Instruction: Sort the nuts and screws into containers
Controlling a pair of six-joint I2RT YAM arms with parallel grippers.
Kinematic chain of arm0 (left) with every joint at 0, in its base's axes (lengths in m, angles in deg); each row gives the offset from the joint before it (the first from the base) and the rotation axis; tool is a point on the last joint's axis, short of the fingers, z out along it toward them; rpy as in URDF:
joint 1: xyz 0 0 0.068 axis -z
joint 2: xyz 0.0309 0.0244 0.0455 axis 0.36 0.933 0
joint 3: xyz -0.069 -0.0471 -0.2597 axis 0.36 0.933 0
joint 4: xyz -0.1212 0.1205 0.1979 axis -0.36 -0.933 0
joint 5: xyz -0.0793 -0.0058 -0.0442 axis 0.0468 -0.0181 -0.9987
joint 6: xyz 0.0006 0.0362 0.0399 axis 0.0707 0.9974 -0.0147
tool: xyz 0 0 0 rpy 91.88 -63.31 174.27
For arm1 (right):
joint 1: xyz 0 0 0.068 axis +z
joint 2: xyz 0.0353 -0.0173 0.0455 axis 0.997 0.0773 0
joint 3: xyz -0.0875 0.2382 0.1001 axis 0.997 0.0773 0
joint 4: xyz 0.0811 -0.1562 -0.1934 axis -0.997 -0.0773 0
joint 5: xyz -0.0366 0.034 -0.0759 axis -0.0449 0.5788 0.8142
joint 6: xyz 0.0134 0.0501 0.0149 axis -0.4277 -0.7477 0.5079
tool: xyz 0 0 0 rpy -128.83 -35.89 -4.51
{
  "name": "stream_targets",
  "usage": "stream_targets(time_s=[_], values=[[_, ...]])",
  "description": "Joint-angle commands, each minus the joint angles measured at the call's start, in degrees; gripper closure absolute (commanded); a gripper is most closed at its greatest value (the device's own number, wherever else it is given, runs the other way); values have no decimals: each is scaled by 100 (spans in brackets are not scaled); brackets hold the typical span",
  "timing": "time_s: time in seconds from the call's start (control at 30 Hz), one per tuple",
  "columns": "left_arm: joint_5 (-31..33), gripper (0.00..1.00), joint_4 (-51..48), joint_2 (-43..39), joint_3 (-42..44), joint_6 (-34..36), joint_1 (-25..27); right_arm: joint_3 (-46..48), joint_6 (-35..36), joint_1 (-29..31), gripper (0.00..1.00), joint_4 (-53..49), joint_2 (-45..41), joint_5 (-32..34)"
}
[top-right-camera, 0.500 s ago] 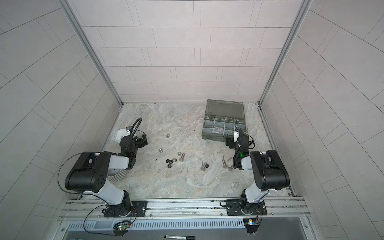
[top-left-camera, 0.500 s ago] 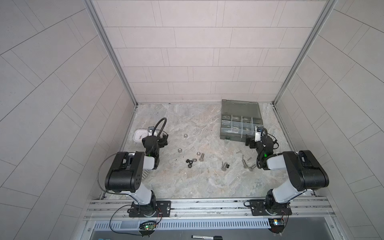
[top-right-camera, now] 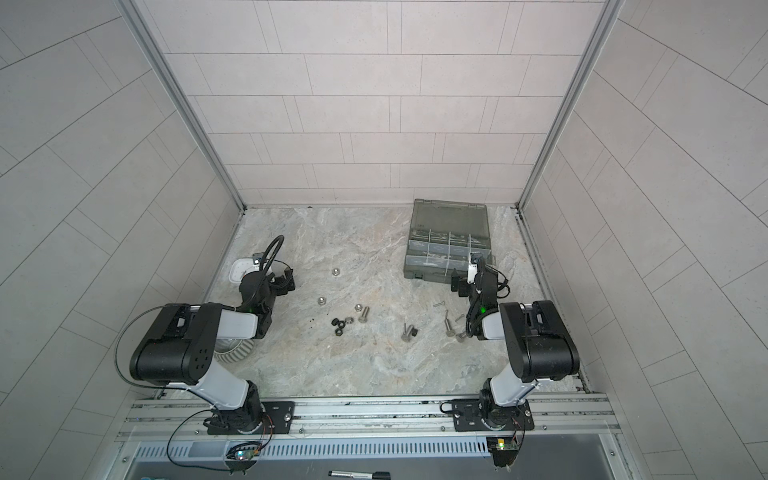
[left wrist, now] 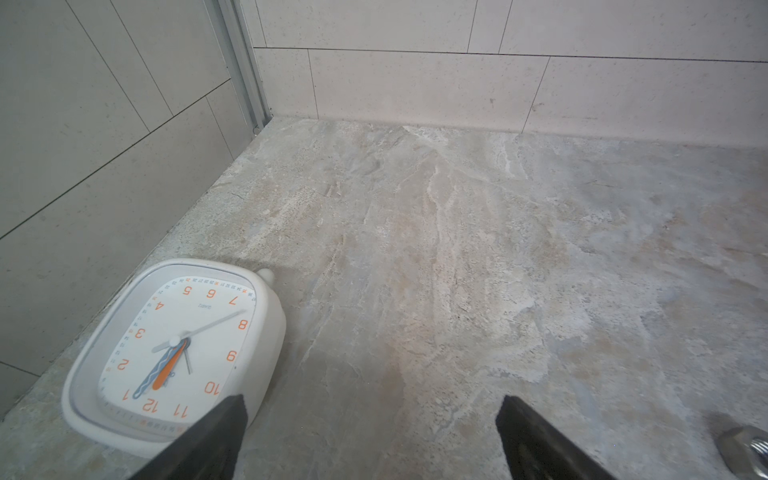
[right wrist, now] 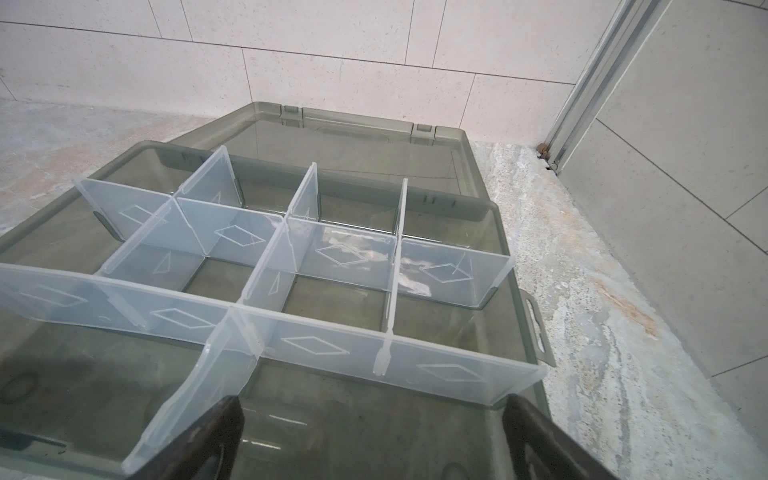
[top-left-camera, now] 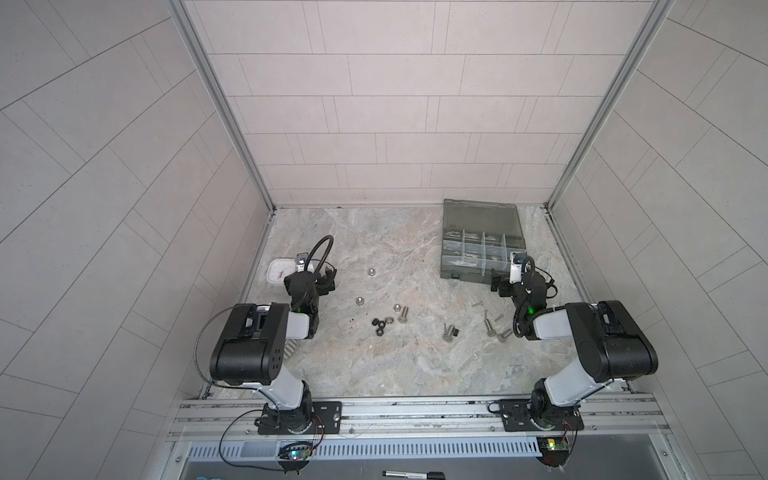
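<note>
The screws [top-left-camera: 490, 328] and nuts [top-left-camera: 380, 325] are lying loose mid-desk between my arms, none sorted yet. So I am keeping both sets of jaws spread wide and empty. My left gripper [left wrist: 372, 419] is hanging beside the white clock [left wrist: 174, 353] near the desk's left edge. My right gripper [right wrist: 374, 411] is hovering over the case's [top-left-camera: 465, 275] near edge. Toward the far right corner, its lid is lying open, and the containers [right wrist: 340, 299] I can see look empty.

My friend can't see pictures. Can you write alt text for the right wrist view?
An open grey-green organizer case sits on the marble table, split into compartments by clear dividers. Its lid lies flat on the far side, and the right end effector hangs open above its near side.
</note>
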Motion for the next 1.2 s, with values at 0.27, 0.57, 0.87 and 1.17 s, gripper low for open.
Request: stream_targets(time_s=[0.27,0.57,0.87,1.17], values=[[-6,0,100,-8,-8,17,-34,-22,26,28,1,22,7,69],[-9,0,93,-39,0,14,-34,-1,-47,-61,1,104,18,-79],[101,0,-880,-510,-349,28,-12,-233,53,414,1,-1212,-950,1305],[-31,0,-3213,-1010,-1639,-17,-10,-2947,-1306,882,1,-6116,-1610,3157]])
